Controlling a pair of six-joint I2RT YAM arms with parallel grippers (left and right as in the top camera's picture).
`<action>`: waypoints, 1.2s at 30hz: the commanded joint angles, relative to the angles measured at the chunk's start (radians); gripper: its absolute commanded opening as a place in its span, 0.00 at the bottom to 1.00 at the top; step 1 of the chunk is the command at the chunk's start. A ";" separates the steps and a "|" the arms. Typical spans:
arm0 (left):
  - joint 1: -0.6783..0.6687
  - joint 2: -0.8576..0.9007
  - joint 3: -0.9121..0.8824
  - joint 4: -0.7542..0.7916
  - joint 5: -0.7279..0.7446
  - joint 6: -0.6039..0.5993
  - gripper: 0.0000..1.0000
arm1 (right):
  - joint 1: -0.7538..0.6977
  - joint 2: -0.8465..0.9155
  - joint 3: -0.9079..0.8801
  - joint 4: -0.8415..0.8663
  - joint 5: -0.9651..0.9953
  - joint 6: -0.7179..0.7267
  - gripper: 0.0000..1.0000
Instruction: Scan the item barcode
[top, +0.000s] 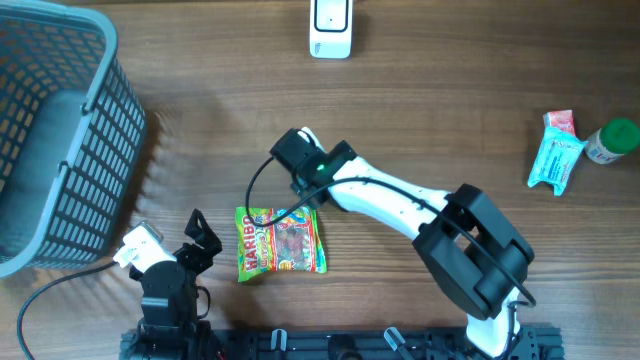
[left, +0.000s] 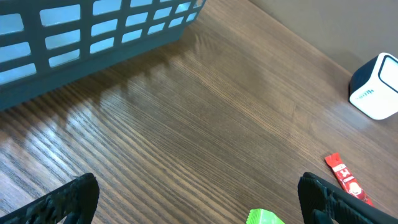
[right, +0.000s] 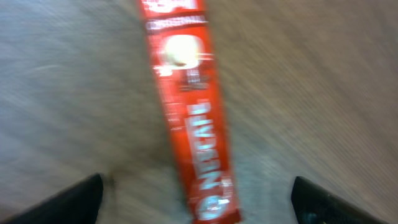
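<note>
A long red Nescafe sachet (right: 189, 106) lies flat on the wooden table, blurred, and its lower end reaches between the wide-apart fingers of my right gripper (right: 199, 202). That gripper is open and touches nothing. From overhead, the right gripper (top: 298, 156) points down at mid-table and hides the sachet. The white barcode scanner (top: 331, 28) stands at the far edge. In the left wrist view the sachet (left: 346, 178) and the scanner (left: 375, 88) show at the right. My left gripper (left: 199, 202) is open and holds nothing, raised at the near left (top: 200, 240).
A Haribo gummy bag (top: 282, 243) lies near the front, just below the right gripper. A grey-blue mesh basket (top: 60, 130) fills the left side. At the far right sit a teal packet (top: 555, 162), a pink packet (top: 560, 121) and a green-capped bottle (top: 612, 141).
</note>
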 joint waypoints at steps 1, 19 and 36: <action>0.003 -0.009 0.000 -0.002 0.001 -0.006 1.00 | -0.048 0.032 0.014 0.008 -0.006 -0.060 0.77; 0.003 -0.009 0.000 -0.002 0.001 -0.006 1.00 | -0.059 0.223 0.014 -0.030 -0.123 -0.166 0.38; 0.003 -0.009 0.000 -0.002 0.001 -0.006 1.00 | -0.116 -0.024 0.187 -0.330 -0.961 -0.110 0.04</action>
